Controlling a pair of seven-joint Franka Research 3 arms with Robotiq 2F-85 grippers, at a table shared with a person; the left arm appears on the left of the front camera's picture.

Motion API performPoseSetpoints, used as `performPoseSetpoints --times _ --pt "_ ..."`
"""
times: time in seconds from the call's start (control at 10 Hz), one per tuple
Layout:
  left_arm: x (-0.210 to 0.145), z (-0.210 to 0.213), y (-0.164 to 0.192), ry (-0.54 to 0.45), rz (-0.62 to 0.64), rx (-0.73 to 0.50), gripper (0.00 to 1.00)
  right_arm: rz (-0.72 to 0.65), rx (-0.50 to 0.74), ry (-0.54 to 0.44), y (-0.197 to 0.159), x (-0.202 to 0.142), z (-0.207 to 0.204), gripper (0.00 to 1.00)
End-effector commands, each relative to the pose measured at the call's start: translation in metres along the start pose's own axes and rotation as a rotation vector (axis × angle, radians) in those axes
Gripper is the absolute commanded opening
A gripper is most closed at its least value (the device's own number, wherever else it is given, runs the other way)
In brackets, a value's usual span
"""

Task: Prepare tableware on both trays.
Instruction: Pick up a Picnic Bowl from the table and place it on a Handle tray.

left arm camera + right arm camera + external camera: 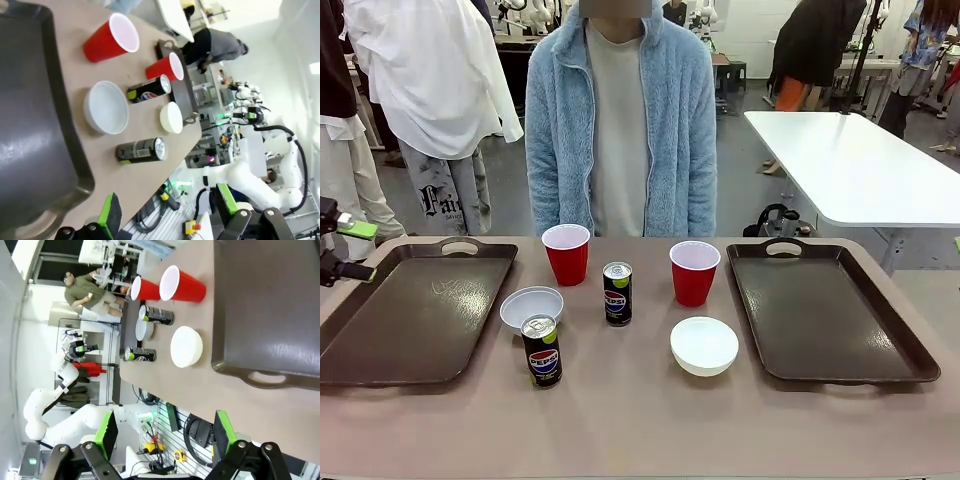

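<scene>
Bowl [531, 306] beside the left tray [410, 320] lies right of the left jaws, across that tray; left jaws and right jaws stand apart.

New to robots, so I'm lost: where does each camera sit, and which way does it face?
Front view: fixed on the robot's side, facing the person across the table; left pincer at the picture's left edge.
Left wrist view: on that wrist, looking past the open left pincer over the left tray; right arm beyond.
Right wrist view: on that wrist, looking past the open right pincer over the right tray.
Both wrist views share the red cups, bowls and cans.
</scene>
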State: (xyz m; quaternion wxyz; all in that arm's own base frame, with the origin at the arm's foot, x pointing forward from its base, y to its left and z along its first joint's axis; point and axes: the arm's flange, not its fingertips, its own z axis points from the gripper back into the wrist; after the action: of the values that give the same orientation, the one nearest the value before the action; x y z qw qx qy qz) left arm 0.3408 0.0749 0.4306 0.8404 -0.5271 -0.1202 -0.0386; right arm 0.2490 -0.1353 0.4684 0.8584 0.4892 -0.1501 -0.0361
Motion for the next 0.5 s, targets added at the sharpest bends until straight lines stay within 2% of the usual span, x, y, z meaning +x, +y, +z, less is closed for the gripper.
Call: performPoseSetpoints --times 0.0,0.1,0.2,0.3,0.4 --pt "-0.013 0.012 -0.005 0.001 0.040 0.046 1.00 0.014 -0.028 0.026 -0.012 -0.047 -0.022 1.00" --pt "-0.016 0.018 -0.005 -0.003 0.046 0.079 1.00 0.027 -0.026 0.031 -0.012 -0.048 -0.023 1.00" --pt "-0.019 0.020 -0.013 -0.011 -0.031 0.146 1.00 -0.004 -0.007 0.011 -0.003 -0.007 0.005 1.00" --pt "-0.008 0.015 0.004 -0.009 0.024 0.046 1.00 -0.004 -0.007 0.011 -0.003 -0.007 0.005 1.00" --pt "-0.008 0.015 0.004 -0.009 0.024 0.046 1.00 -0.004 -0.007 0.011 -0.003 -0.007 0.005 1.00"
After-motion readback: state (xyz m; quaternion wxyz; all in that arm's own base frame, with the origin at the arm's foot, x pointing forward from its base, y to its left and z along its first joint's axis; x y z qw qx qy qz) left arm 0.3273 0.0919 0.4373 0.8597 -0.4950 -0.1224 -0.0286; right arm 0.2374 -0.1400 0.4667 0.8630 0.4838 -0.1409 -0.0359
